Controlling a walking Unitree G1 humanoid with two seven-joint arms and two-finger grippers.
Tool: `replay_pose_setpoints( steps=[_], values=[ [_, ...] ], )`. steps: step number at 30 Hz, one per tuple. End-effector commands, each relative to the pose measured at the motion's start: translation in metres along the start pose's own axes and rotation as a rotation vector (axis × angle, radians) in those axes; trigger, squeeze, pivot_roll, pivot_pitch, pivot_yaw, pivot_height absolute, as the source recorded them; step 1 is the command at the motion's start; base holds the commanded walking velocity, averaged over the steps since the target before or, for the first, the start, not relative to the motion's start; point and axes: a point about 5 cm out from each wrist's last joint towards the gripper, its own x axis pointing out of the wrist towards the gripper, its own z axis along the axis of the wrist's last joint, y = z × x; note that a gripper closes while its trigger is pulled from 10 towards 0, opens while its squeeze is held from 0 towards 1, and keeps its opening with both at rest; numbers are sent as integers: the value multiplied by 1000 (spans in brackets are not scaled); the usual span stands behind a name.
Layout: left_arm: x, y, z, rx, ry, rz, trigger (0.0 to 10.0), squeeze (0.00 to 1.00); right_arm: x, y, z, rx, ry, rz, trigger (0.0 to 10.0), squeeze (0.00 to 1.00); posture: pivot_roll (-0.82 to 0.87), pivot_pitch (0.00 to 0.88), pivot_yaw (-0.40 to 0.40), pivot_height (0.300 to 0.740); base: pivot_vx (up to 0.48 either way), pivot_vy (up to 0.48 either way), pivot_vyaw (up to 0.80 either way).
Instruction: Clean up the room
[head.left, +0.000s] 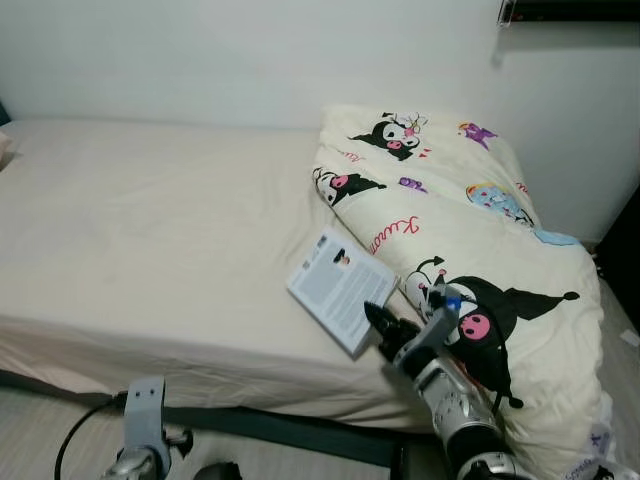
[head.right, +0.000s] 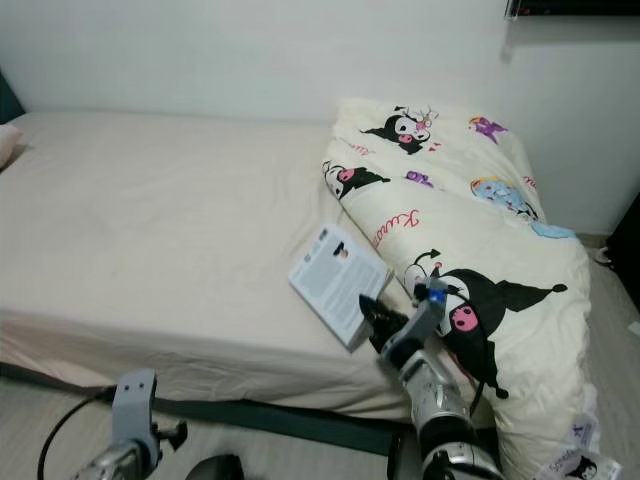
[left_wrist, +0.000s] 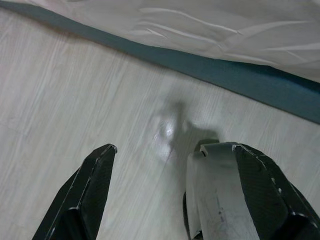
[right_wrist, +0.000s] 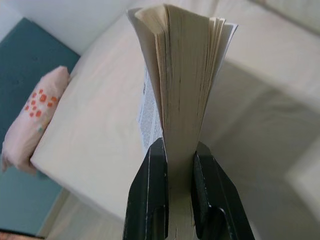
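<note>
A wide bed (head.left: 150, 230) with a smooth cream sheet stretched across the room against a white wall, its dark teal base meeting pale wood-grain floor (left_wrist: 75, 100). A puffy cream comforter (head.left: 470, 230) printed with black cartoon characters lay bunched over the bed's right end. A small pink pillow (right_wrist: 35, 115) with orange dots sat at the far end. The right claw (head.left: 375, 322) pinched a thick paperback book (head.left: 340, 288) by its edge, pages fanning, above the mattress beside the comforter. The left claw (left_wrist: 160, 200) hung spread wide above the floor.
</note>
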Motion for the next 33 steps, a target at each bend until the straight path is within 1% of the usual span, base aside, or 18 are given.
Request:
replay_pose_setpoints(
  steps=[1,4,7,10,13,14,17,20,23,24,26,28,29,30,31,33],
  values=[
    [-2,2,-14,33,55,10,10000,0,-1,0,-3,-20,6,2,0,0,59,0,31,590,0,0,0],
    [-3,3,-20,63,82,6,10000,0,-2,0,-3,-21,11,5,0,0,53,0,38,605,0,0,0],
    [-4,3,-23,80,92,2,10000,0,-1,2,-2,-31,10,12,0,0,53,0,38,615,-95,0,0],
    [-4,2,-24,82,94,-1,10000,0,0,2,-1,-36,9,6,0,0,52,0,42,625,-316,0,0],
    [-4,-1,-24,88,92,-13,10000,0,0,2,-2,-32,6,2,0,0,54,0,41,635,0,0,0],
    [-4,-3,-25,91,91,-19,10000,0,0,2,-4,-31,9,0,0,0,53,0,41,645,0,0,0],
    [-4,-4,-25,89,92,-19,10000,0,-1,2,-5,-32,11,0,0,0,53,0,41,650,0,0,0],
    [-4,-8,-28,82,112,-25,10000,0,-2,1,-7,-37,19,-4,0,0,47,0,36,665,-480,0,0],
    [-4,-8,-29,85,116,-26,10000,0,-2,1,-7,-40,21,-3,0,0,47,0,36,675,-480,0,0],
    [-5,-10,-30,81,113,-28,10000,0,-2,0,-5,-67,21,-6,0,0,41,0,32,685,-480,0,0],
    [-5,-10,-30,81,113,-28,10000,0,-2,0,-5,-67,21,-6,0,0,41,0,32,685,-480,0,0],
    [-5,-12,-30,82,111,-30,10000,0,-3,-2,-4,-110,29,-29,0,0,39,0,31,695,-240,0,0],
    [-5,-13,-31,95,113,-32,10000,0,-4,-5,-6,-144,44,-60,2627,0,40,0,30,695,0,0,0],
    [-5,-13,-32,106,115,-33,10000,0,-5,-7,-7,-166,55,-81,2627,0,40,0,30,695,0,0,0],
    [-5,-14,-32,112,116,-35,10000,0,-7,-11,-10,-185,86,-118,4275,0,41,0,29,695,0,0,0],
    [-5,-14,-32,113,116,-36,10000,0,-8,-14,-12,-194,106,-141,4275,0,41,0,29,695,0,0,0]
  ],
)
